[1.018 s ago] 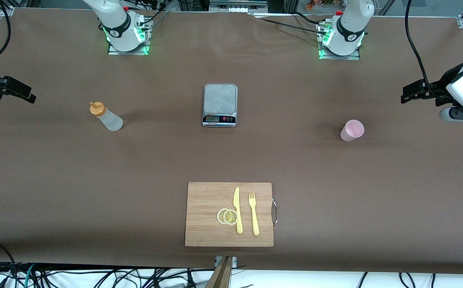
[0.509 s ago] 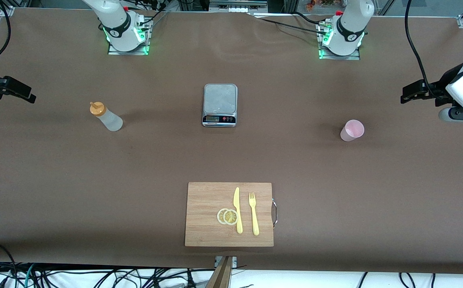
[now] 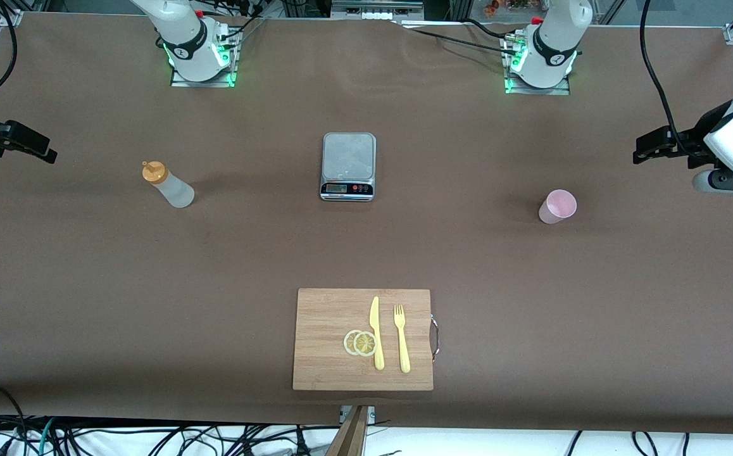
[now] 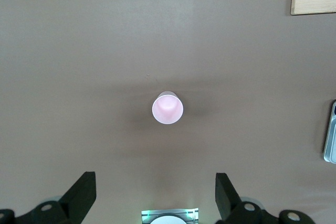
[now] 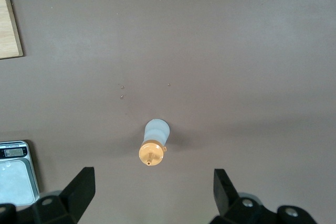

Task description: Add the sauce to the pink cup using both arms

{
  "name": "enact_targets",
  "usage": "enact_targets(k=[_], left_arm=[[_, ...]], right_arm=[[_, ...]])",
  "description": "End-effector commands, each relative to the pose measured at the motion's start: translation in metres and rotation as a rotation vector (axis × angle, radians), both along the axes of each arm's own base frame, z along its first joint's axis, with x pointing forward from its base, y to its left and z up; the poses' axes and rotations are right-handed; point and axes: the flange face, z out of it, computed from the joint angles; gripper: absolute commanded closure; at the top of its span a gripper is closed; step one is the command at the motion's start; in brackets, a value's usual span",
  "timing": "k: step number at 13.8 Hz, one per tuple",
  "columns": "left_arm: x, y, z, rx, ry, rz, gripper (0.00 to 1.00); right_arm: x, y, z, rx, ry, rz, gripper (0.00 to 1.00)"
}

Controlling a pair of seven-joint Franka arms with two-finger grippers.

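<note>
The sauce (image 3: 168, 185), a frosted-white squeeze bottle with an orange cap, stands upright toward the right arm's end of the table. It also shows from above as the sauce (image 5: 153, 142), apart from my right gripper (image 5: 152, 192), which is open and empty. That right gripper (image 3: 36, 147) hangs high over its end of the table. The pink cup (image 3: 557, 206) stands upright and empty toward the left arm's end. My left gripper (image 3: 648, 147) hovers high over that end. Seen from the wrist, the left gripper (image 4: 154, 195) is open and empty, with the pink cup (image 4: 168, 108) well below it.
A silver scale (image 3: 349, 166) sits mid-table between bottle and cup. A wooden cutting board (image 3: 325, 329) lies nearer the front camera, carrying a yellow knife (image 3: 376, 332), a fork (image 3: 401, 339) and two lemon slices (image 3: 361, 342). Cables run along the table's edges.
The left arm's hand has shifted very slightly. The bottle, the cup and the right arm have not moved.
</note>
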Motion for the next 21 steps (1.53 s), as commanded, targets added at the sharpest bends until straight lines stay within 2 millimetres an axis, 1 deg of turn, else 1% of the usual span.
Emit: enact_targets(k=[1,6,11,19,20,21], left_arm=[[0.0,-0.002,0.003,-0.016,0.004,0.009,0.0],[0.0,0.0,0.003,-0.017,0.004,0.011,0.0],[0.001,-0.005,0.001,-0.018,0.007,0.003,0.0],[0.002,0.002,-0.002,-0.014,0.01,0.013,0.0],[0.003,0.001,-0.004,-0.014,0.014,0.008,0.0],[0.005,0.004,-0.009,-0.017,0.023,0.01,0.0]], right_arm=[[-0.002,0.003,0.001,0.013,0.003,-0.004,0.0],[-0.002,0.003,0.001,0.013,0.003,-0.004,0.0],[-0.002,0.003,0.001,0.013,0.006,-0.004,0.0],[-0.002,0.003,0.001,0.013,0.006,-0.004,0.0],[-0.002,0.003,0.001,0.013,0.006,-0.004,0.0],[-0.002,0.003,0.001,0.013,0.006,-0.004,0.0]])
